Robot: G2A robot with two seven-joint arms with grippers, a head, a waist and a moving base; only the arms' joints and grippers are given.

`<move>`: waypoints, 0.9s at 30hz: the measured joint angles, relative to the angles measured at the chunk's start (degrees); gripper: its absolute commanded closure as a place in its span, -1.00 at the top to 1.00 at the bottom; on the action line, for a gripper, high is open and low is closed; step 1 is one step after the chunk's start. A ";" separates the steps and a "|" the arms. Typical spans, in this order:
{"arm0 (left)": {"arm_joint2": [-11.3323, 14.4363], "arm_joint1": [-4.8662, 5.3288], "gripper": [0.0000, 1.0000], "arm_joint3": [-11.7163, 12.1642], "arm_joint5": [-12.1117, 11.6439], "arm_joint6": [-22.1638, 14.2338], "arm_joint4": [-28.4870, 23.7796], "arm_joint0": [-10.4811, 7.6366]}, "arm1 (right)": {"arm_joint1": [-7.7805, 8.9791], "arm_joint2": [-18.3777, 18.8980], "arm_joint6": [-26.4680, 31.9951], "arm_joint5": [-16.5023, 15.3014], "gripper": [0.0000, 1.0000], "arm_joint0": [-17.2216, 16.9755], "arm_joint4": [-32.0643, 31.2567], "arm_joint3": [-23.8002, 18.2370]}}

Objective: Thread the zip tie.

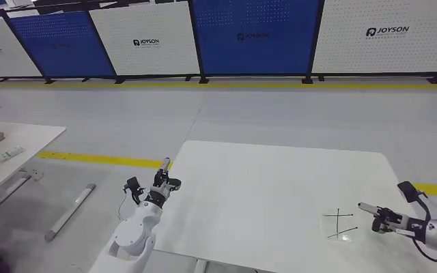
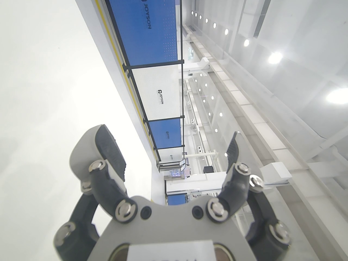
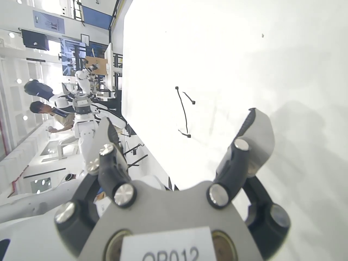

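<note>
Three thin black zip ties (image 1: 339,220) lie loose and crossing each other near the right end of the white table (image 1: 273,191). In the right wrist view the longest zip tie (image 3: 183,108) curves across the tabletop, with two shorter pieces at its ends. My right gripper (image 1: 363,207) hovers just right of them, open and holding nothing (image 3: 180,120). My left gripper (image 1: 164,164) is at the table's left edge, far from the zip ties, pointing away toward the back. It is also open and holds nothing (image 2: 168,134).
A second white table (image 1: 27,136) stands off to the left, and a grey bar (image 1: 68,211) lies on the floor beside it. Blue and white partition panels (image 1: 252,37) line the back. The tabletop between the two arms is bare.
</note>
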 measured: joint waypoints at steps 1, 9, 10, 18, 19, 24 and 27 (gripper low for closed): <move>0.00 0.00 1.00 0.00 0.00 0.00 0.00 0.00 | 0.03 -1.29 1.07 -1.13 1.00 0.77 -0.65 0.80; 0.00 0.00 1.00 0.00 0.00 0.00 0.00 0.00 | 0.56 -6.89 2.21 -6.60 1.00 6.20 2.77 9.44; 0.00 0.00 1.00 0.00 0.00 0.00 0.00 0.00 | 0.59 -7.15 2.20 -6.78 1.00 6.50 3.12 9.94; 0.00 0.00 1.00 0.00 0.00 0.00 0.00 0.00 | 0.58 -7.07 2.20 -6.73 1.00 6.43 3.07 9.81; 0.00 0.00 1.00 0.00 0.00 0.00 0.00 0.00 | 0.59 -7.02 2.06 -6.77 1.00 6.31 3.14 9.73; 0.00 0.00 1.00 0.00 0.00 0.00 0.00 0.00 | 1.49 -4.78 2.19 -9.62 1.00 3.20 7.50 7.86; 0.00 0.00 1.00 0.00 0.00 0.00 0.00 0.00 | 2.53 -4.07 2.22 -9.88 1.00 1.26 10.29 5.87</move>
